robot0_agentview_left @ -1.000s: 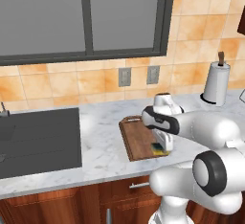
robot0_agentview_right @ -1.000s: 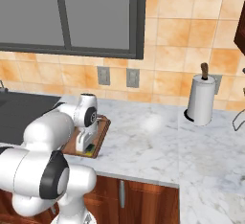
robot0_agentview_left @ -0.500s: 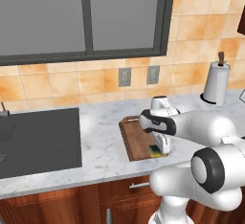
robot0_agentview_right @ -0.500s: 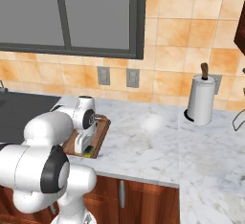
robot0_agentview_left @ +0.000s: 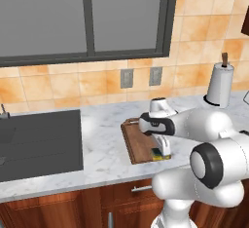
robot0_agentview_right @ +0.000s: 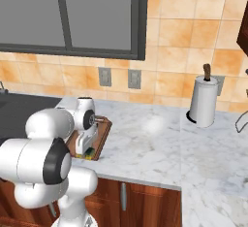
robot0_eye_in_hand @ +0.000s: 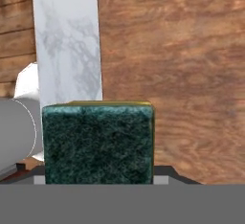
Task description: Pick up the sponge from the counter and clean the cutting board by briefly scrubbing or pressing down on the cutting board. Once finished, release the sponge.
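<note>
Over grainy cutting board (robot0_eye_in_hand: 182, 74), claw (robot0_agentview_left: 162, 150) pinches scratchy sponge (robot0_eye_in_hand: 98, 141).

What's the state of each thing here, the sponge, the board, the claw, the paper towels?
sponge: held in the claw, low over the board's near end
cutting board: flat on the counter
claw: shut on the sponge
paper towel roll: upright on its holder

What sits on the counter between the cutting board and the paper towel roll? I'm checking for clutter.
Nothing: in the right base view, bare marble counter runs from the cutting board to the paper towel roll.
</note>
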Robot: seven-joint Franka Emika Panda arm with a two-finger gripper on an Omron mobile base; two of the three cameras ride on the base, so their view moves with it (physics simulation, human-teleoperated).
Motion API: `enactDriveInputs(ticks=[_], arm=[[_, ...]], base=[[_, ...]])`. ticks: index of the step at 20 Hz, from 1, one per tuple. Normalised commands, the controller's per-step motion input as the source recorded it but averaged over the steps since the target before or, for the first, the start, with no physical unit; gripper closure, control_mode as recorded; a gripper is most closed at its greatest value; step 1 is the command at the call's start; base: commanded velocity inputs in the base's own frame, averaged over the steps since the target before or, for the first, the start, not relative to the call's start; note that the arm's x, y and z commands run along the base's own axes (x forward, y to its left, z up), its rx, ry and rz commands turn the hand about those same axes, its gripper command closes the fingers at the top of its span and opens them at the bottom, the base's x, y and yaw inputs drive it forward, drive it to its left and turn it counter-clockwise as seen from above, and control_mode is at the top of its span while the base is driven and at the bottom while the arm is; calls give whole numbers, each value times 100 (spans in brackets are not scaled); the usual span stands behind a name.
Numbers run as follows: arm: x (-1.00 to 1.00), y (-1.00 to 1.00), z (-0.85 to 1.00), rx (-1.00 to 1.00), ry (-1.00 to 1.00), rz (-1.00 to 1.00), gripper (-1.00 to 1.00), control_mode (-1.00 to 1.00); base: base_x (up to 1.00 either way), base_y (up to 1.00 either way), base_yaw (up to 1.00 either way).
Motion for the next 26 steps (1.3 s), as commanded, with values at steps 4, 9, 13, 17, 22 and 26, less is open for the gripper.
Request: enactDriveInputs(ticks=[4, 9, 13, 17, 22, 26], arm=[[16, 0, -14, -5, 0, 0, 100, -100], [17, -2, -14, -5, 0, 0, 100, -100], [24, -10, -16, -4, 0, 0, 100, -100], [30, -13, -12, 0, 0, 0, 100, -100], [42, -8, -13, 0, -3, 0, 100, -100], [63, -1, -6, 0, -3, 0, 100, -100]], base=[[0, 0, 0], [0, 0, 0], [0, 0, 0], [0, 0, 0], [0, 0, 0], [0, 0, 0]])
